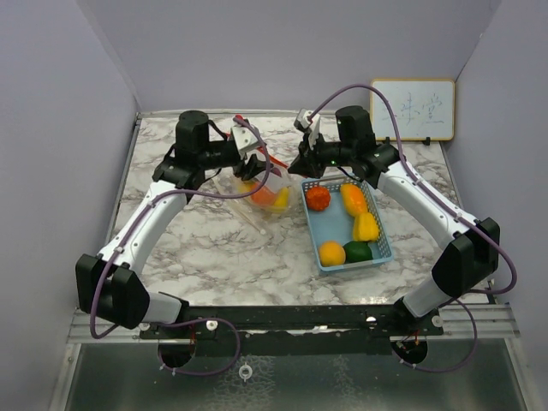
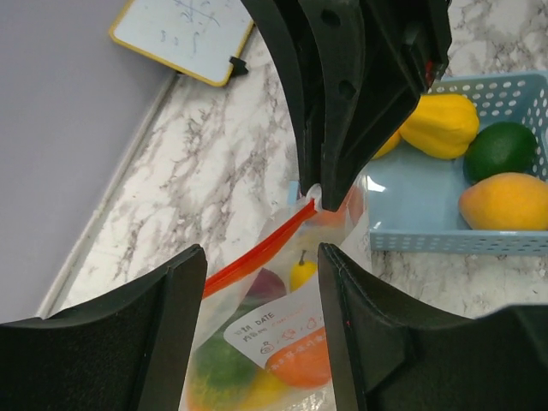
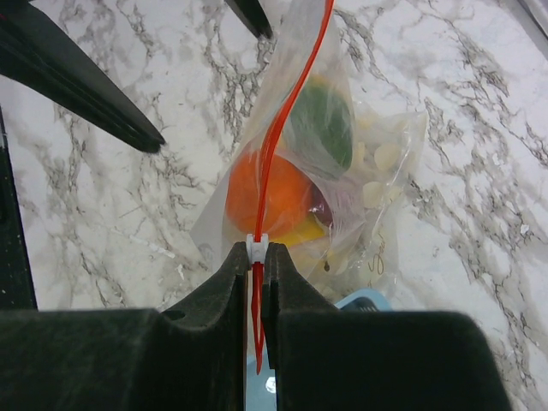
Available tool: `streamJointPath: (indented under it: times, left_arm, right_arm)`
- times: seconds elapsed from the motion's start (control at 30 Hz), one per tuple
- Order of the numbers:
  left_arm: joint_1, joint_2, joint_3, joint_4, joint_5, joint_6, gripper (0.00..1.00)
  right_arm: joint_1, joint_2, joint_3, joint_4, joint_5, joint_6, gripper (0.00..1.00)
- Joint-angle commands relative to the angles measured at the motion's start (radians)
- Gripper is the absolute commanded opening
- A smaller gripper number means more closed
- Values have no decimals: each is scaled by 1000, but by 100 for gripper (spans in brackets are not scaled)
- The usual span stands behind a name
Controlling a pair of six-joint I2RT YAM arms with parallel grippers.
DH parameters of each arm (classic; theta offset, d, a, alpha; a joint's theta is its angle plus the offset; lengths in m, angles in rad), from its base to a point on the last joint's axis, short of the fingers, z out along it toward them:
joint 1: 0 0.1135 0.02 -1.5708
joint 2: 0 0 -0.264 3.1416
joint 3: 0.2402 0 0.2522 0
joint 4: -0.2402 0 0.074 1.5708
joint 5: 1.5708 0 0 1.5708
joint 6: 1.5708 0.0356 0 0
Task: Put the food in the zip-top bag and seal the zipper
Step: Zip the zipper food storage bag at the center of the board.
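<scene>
Right wrist view: the red zipper strip [image 3: 276, 141] of the clear plastic bag [image 3: 381, 128] is clenched by the right hand [image 3: 257, 250]; the left hand [image 2: 261, 253] is released. A straight pull is advised.

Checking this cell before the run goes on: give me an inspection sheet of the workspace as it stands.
Surface: marble table, no spills seen.
Job's things: zip-top bag left of the basket, holding orange, green and yellow food. The red zipper runs along its top; whether it is sealed cannot be told. Five more pieces lie in the blue basket.
Clutter: nothing seen.
Grippers: right gripper shut on the zipper at its white slider. Left gripper open, fingers either side of the bag's top; contact cannot be told.
Cables: purple cables loop along both arms, clear of the bag.
Surroundings: whiteboard at the back right; plain walls.
</scene>
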Motion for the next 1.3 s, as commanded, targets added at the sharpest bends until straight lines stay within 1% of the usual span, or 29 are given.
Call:
streamJointPath:
  times: [0.0,0.1,0.27,0.33,0.4,0.43,0.5,0.57,0.7,0.83,0.87,0.93,1.0,1.1,1.13,1.17,1.23,1.27]
  left_arm:
    - [-36,77,9,-58,42,72,58]
    - [-61,112,14,-81,8,117,58]
    - [-80,157,49,-85,-7,133,59]
    - [-92,173,62,-100,-29,140,55]
    - [-109,184,68,-117,-76,149,45]
    - [-114,185,67,-124,-101,150,37]
    - [-122,180,57,-124,-154,148,21]
    - [-129,175,47,-126,-215,147,1]
    - [-130,159,39,-123,-313,139,0]
    - [-128,132,37,-137,-403,154,0]
    - [-124,125,36,-141,-411,159,0]
    - [-117,109,33,-142,-415,163,0]
    - [-114,98,29,-140,-412,161,0]
    - [-112,91,24,-128,-405,151,0]
    - [-113,91,24,-126,-403,149,0]
    - [-112,89,24,-122,-404,144,0]
    - [-112,79,27,-108,-427,130,0]
    - [-112,72,32,-97,-448,121,0]
  right_arm:
    - [5,-29,18,-15,-43,-23,2]
    - [5,-35,16,-22,-53,-29,2]
    - [5,-51,-1,-22,-63,-37,2]
    - [5,-54,2,-22,-46,-39,2]
    - [5,-54,5,-21,-27,-40,2]
    - [5,-56,6,-21,-20,-42,2]
    - [5,-59,4,-19,-18,-44,2]
    - [5,-59,1,-16,-20,-43,2]
    - [5,-54,-1,-15,13,-41,2]
    - [5,-66,-23,-14,163,-42,2]
    - [5,-75,-33,-11,218,-42,2]
    - [5,-94,-58,-3,273,-46,2]
    - [5,-110,-75,8,284,-52,2]
    - [5,-112,-58,12,250,-37,4]
    - [5,-109,-46,12,235,-28,6]
    - [5,-103,-28,10,224,-14,12]
    - [5,-94,8,14,226,31,44]
    - [5,-92,24,25,232,55,58]
